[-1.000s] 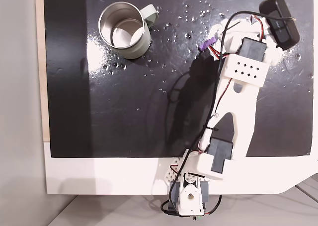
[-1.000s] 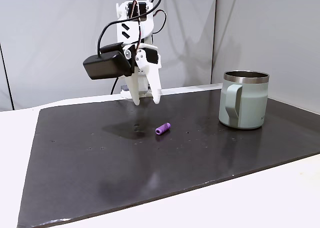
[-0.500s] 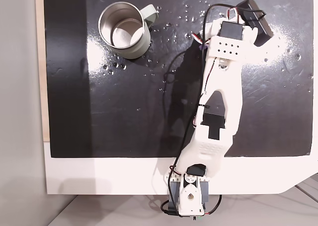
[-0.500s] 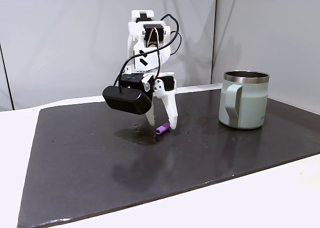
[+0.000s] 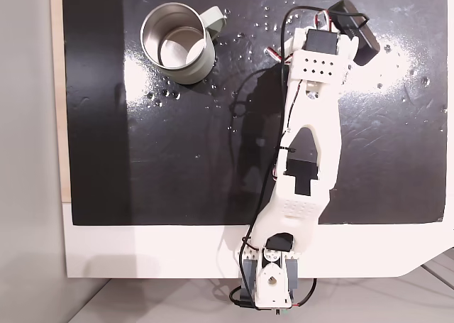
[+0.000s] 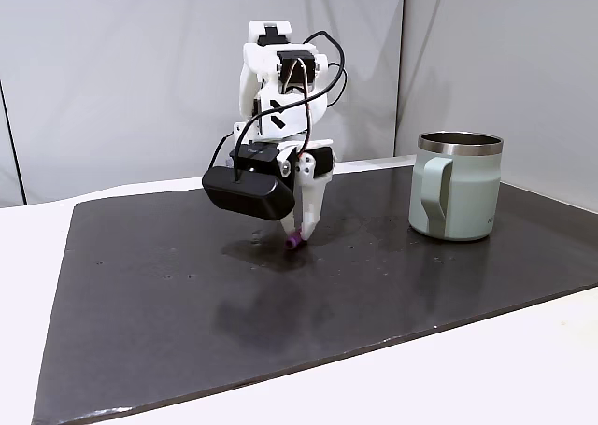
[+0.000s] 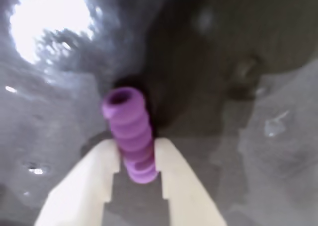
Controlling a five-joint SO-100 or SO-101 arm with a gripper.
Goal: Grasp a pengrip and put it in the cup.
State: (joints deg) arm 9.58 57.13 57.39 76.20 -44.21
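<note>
The pengrip sits between the two white tips of the jaws, which are clamped on its lower ribs, as the wrist view shows. In a fixed view from the side, the pengrip is low on the dark mat of the desk, under the arm. The cup stands upright, well apart to the right. From above, the cup is at the mat's upper left.
</note>
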